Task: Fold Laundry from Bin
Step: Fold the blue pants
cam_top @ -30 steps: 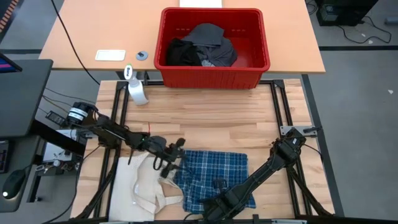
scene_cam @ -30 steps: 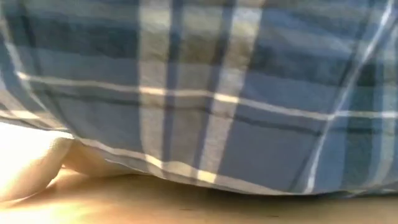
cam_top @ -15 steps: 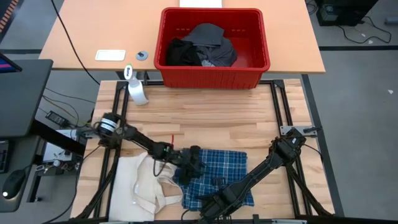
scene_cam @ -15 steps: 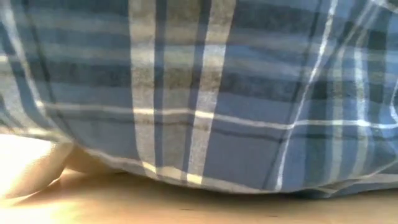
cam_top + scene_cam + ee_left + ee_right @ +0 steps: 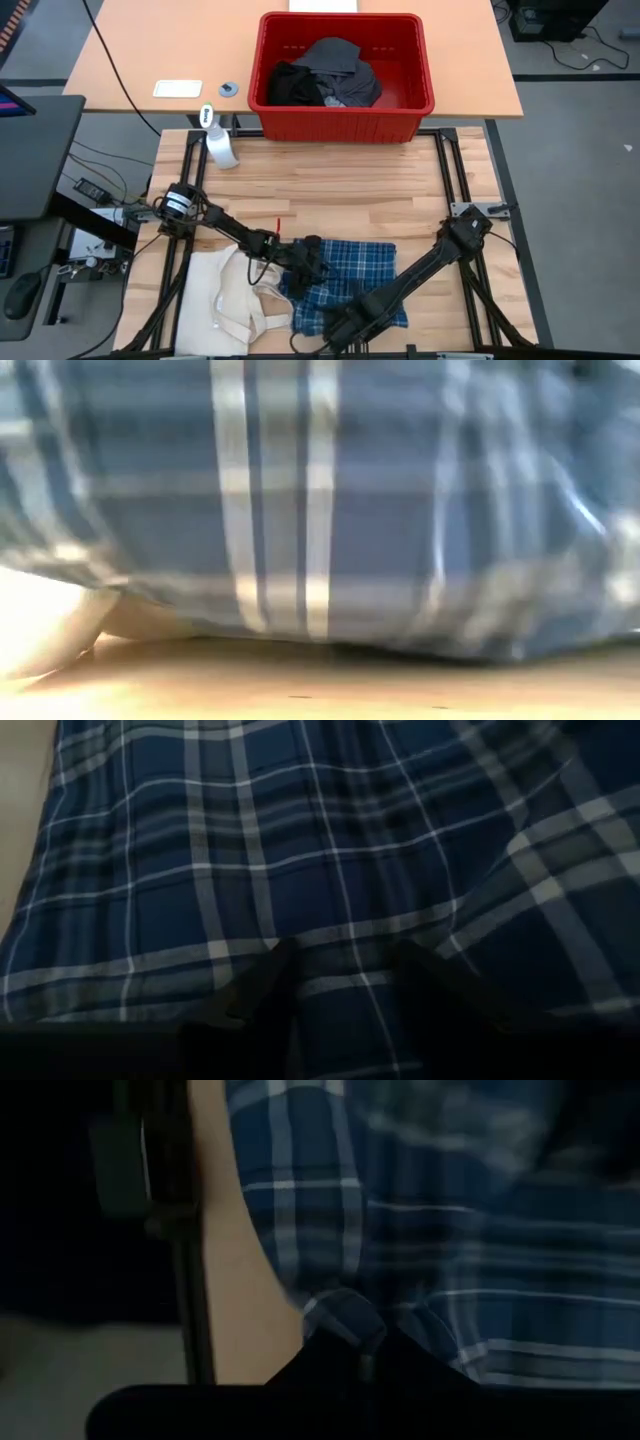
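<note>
Right gripper (image 5: 335, 328): at six o'clock on the table's near edge, clenched on a pinch of the plaid shirt's near hem.
Left gripper (image 5: 308, 262): at the shirt's nine o'clock edge, fingers part-spread over the cloth; whether they hold a fold cannot be told.
Plaid shirt (image 5: 350, 275): on the near table, its near part held up by the right gripper, just beside the cream tote bag (image 5: 230, 300) at eight o'clock.
Step in hand: judged to be folding the shirt, one side being carried across.
Next move: likely calls for laying the lifted edge down evenly, then letting go.
Bin (image 5: 415, 60): at twelve o'clock, well apart, dark laundry (image 5: 325, 78) inside.
Spray bottle (image 5: 220, 145): at ten o'clock.
View difference: the right wrist view alone shows the pinched hem (image 5: 345, 1320); the high view alone shows the bin.
</note>
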Robot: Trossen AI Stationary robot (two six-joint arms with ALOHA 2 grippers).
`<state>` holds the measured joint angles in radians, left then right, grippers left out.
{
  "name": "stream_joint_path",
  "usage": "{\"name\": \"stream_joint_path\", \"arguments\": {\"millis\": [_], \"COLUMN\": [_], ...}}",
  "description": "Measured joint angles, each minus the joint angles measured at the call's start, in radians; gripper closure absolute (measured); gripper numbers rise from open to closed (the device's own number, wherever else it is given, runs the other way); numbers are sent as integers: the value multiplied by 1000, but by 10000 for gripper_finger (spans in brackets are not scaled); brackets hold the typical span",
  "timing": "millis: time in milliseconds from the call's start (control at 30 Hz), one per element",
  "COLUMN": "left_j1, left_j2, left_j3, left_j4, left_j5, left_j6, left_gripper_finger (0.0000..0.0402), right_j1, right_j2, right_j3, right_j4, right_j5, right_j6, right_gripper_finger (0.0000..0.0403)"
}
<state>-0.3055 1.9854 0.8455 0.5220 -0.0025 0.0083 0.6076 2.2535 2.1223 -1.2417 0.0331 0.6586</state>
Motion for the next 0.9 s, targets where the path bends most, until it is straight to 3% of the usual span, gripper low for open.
{"name": "stream_joint_path", "arguments": {"millis": [233, 400, 733, 900], "left_j1": [-5, -6, -9, -39], "left_j2": [1, 2, 3, -62], "left_j3": [-2, -2, -4, -7], "left_j4": [2, 12, 36, -57], "left_j5": [0, 3, 6, -11], "left_j6": [1, -7, -8, 26], "left_gripper_finger": [221, 221, 221, 221], "right_j1": [-24, -79, -167, -164], "right_j2": [-96, -109, -109, -109], "right_j3": [1, 0, -51, -65], "right_j4": [-98, -242, -238, -231], "right_j5": [153, 196, 243, 236], "right_j6": [51, 82, 37, 48], "right_gripper_finger": [386, 384, 383, 383]}}
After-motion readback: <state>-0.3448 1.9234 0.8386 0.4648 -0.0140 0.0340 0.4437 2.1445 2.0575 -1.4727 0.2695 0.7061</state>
